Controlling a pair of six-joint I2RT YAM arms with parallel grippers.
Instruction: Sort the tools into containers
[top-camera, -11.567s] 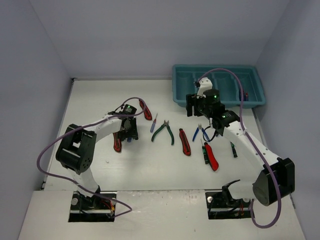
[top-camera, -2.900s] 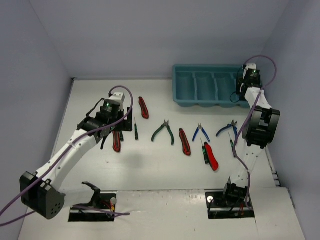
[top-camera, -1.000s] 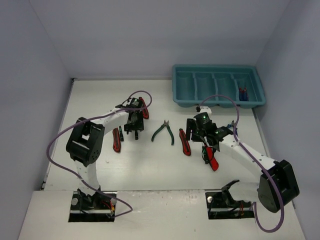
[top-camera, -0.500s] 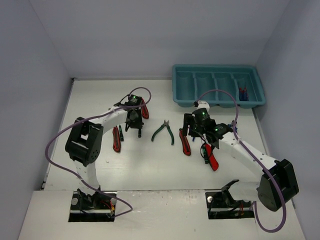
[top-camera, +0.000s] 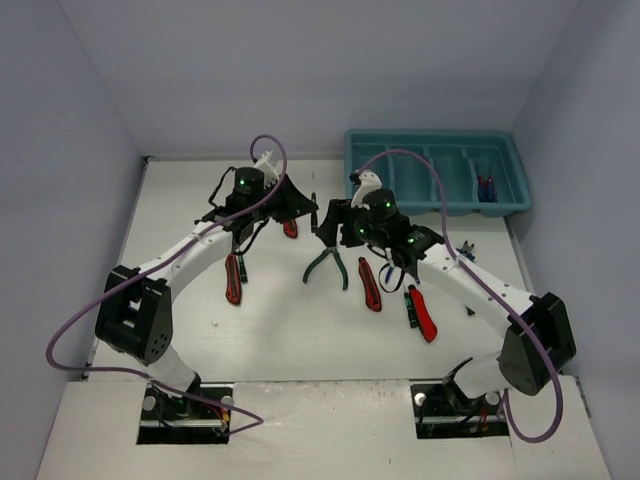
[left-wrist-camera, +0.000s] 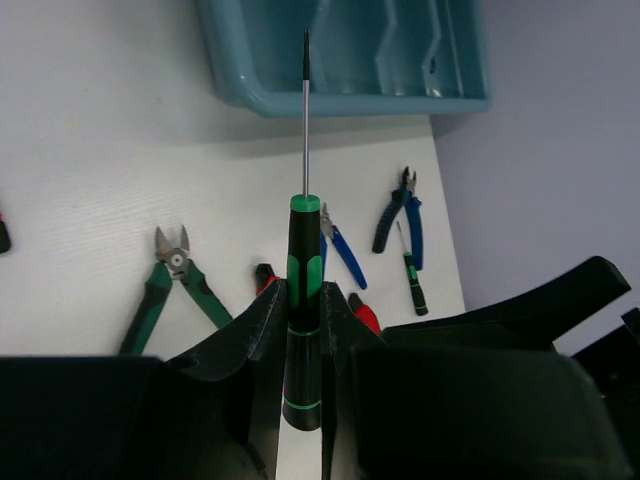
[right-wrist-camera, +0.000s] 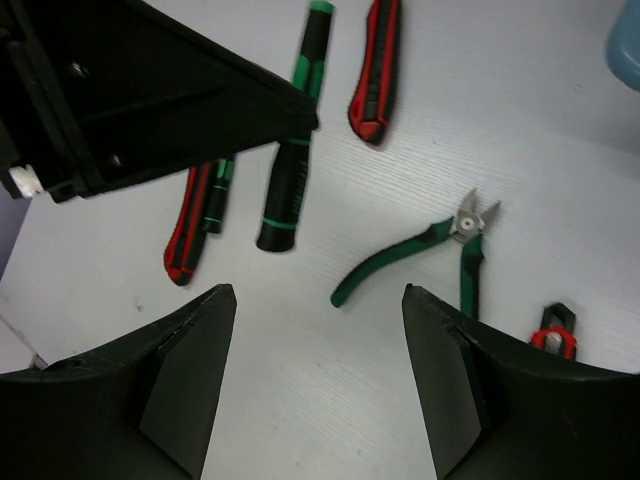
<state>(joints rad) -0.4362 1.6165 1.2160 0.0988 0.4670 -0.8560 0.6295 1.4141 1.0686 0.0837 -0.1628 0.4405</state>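
My left gripper (top-camera: 298, 205) (left-wrist-camera: 305, 298) is shut on a green-and-black screwdriver (left-wrist-camera: 305, 232) (right-wrist-camera: 291, 176) and holds it off the table. The shaft points at the teal tray (top-camera: 430, 134) (left-wrist-camera: 350, 101). My right gripper (top-camera: 336, 226) (right-wrist-camera: 318, 295) hangs open just right of it, with nothing between its fingers. Green pliers (top-camera: 328, 262) (right-wrist-camera: 440, 250) lie just beyond its jaws. Red-and-black knives (top-camera: 369, 283) (top-camera: 423, 312) (top-camera: 233, 278) lie on the table. In the left wrist view, blue pliers (left-wrist-camera: 399, 210) and a small screwdriver (left-wrist-camera: 412, 283) lie to the right.
The tray's far-right compartment holds a red-and-blue item (top-camera: 486, 187). Another red knife (right-wrist-camera: 378, 68) lies behind the left gripper. The two arms are close together at mid-table. Purple cables arch over both arms, and walls close in the sides.
My left gripper has shut on the green screwdriver and lifted it up and right toward the tray. The right arm has swung left, over the green pliers.
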